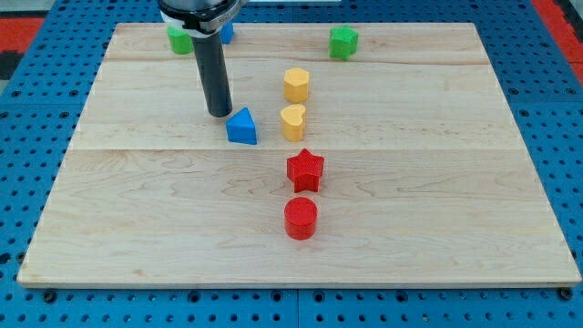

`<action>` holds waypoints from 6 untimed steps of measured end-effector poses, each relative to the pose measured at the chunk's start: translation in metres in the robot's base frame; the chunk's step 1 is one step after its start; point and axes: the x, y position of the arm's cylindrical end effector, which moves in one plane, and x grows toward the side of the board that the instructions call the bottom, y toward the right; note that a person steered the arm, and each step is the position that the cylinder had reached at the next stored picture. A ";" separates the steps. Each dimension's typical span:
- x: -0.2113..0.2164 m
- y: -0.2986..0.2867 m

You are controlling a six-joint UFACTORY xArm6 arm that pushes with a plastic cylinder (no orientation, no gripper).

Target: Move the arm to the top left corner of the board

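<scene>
My tip [219, 114] rests on the wooden board [137, 210], left of centre in the upper half. It stands just to the upper left of a blue triangular block [242, 127], very close to it. The rod rises toward the view's top. Behind the rod near the top edge sit a green block [178, 39] and a blue block [227, 33], both partly hidden by the arm. The board's top left corner [118, 27] lies up and to the left of the tip.
A yellow hexagonal block [296, 84] and a yellow heart-shaped block [292, 121] sit right of the blue triangle. Below them are a red star [305, 169] and a red cylinder [300, 219]. A green block [343, 42] sits near the top edge, right of centre.
</scene>
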 end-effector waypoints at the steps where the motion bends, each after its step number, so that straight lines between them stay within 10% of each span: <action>1: 0.025 0.046; 3: 0.093 -0.005; 4: 0.062 -0.150; 6: -0.088 -0.209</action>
